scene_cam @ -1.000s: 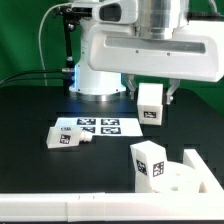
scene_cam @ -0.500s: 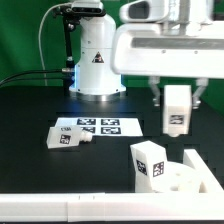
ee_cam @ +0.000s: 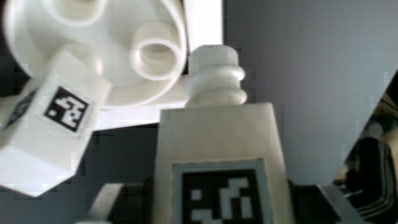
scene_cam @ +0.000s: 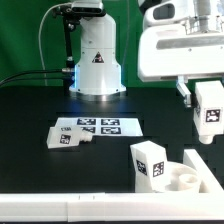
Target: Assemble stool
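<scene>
- Black tabletop (scene_cam: 30,110) carries the stool kit, w/ the white arm (scene_cam: 95,55) reaching out to the exterior view's right.
- Long white corner rail (scene_cam: 60,208) runs along the near edge. The round seat (scene_cam: 180,180) sits by it, low at the exterior view's right.
- Flat at mid-table lies the marker board (scene_cam: 100,126), w/ a loose leg (scene_cam: 68,138) just beside its end on the exterior view's left, well apart from the seat.
- One mounted leg (scene_cam: 147,163) stands upright at the seat's rim on the exterior view's left; it looks already fitted.
- Airborne, the held leg (scene_cam: 210,116) hangs w/ its long axis approx. vertical and tag facing cam. It is above the seat and off toward the exterior view's right.
- Clamped on that leg, the gripper (scene_cam: 207,103) has its jaws about half-spread round the chunky body.
- Ribbed threaded peg (ee_cam: 217,70) on the held leg points away from the wrist cam, toward the seat.
- One open socket (ee_cam: 157,57) shows near the peg tip in the wrist view, not yet lined up. The next move likely needs the leg carried toward the exterior view's left and down, axis tilted to match, so peg meets socket.
</scene>
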Robot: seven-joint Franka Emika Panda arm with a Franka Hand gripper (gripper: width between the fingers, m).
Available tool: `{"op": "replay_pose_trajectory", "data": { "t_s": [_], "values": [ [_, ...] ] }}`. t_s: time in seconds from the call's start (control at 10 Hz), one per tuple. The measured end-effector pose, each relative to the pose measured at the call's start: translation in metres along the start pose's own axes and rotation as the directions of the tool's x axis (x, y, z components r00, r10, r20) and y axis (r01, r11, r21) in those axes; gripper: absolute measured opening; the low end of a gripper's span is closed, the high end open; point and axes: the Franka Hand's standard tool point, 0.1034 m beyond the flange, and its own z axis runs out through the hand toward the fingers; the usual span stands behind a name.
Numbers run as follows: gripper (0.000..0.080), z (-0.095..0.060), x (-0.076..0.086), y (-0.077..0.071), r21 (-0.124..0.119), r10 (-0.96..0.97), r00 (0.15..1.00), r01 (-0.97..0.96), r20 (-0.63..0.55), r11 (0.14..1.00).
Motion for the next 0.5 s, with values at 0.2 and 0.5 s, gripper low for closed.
{"op": "replay_pose_trajectory", "data": {
  "t_s": [0.2, 0.5],
  "values": [
    [0.0335, 0.013, 0.018, 0.015, -0.029, -0.145, 0.987, 0.143, -0.065, 0.989],
    [0.0335, 0.018, 0.016, 0.016, -0.037, -0.165, 0.983, 0.162, -0.077, 0.986]
  ]
}}
